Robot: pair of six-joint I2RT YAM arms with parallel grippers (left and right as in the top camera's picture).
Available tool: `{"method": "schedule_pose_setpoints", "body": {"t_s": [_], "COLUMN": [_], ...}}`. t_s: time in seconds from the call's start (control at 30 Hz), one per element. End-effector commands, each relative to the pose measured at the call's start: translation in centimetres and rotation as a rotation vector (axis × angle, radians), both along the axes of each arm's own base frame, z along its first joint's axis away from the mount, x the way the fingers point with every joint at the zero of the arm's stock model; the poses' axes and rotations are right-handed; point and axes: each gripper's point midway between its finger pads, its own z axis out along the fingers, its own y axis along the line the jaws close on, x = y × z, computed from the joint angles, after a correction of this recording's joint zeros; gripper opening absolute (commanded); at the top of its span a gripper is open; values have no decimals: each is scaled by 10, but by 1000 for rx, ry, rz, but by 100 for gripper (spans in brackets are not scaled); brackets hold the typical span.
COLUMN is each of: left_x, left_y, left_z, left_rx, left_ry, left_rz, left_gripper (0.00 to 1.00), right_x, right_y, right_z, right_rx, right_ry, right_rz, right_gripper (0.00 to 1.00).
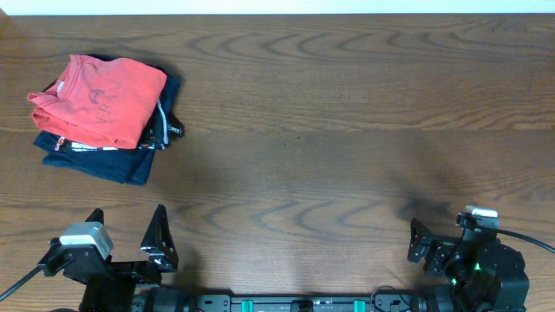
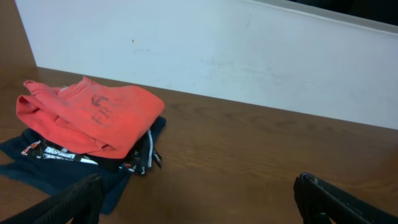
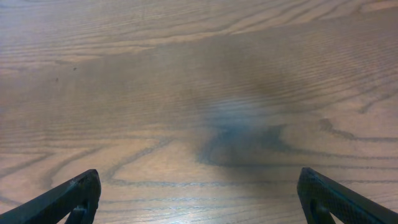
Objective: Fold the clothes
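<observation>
The coral-red cotton T-shirt (image 1: 104, 100) lies atop dark folded garments (image 1: 113, 165) far-left on the wooden bench (image 1: 329, 130), ahead of the wide-open, empty left end effector (image 1: 126, 225); the right end effector (image 3: 196, 180), seemingly open and empty too, is farther off.

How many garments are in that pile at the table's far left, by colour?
Coral-red soft cotton T-shirt, on top: 1
Black folded fabric garment with white print, in the middle: 1
Navy folded fabric garment, at the bottom: 1
Total: 3
</observation>
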Motion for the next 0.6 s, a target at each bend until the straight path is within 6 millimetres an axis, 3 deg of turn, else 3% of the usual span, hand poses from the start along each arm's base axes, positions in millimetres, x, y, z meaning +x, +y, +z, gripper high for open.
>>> {"method": "schedule_pose_setpoints", "body": {"t_s": [0.0,0.2,0.57], "left_x": [2,2,2], "left_y": [3,3,3], "left_z": [-3,-3,-3], "left_rx": [-4,-4,-4], "left_ry": [8,8,8], "left_rz": [19,19,19], "left_gripper": [98,98,98], "right_x": [0,14,58], "right_y": [-1,-2,2], "right_z": [-1,-2,18], "right_rx": [4,-15,-93], "right_ry": [0,-53,-426], "right_rz": [-9,-11,44], "right_gripper": [99,99,99]}}
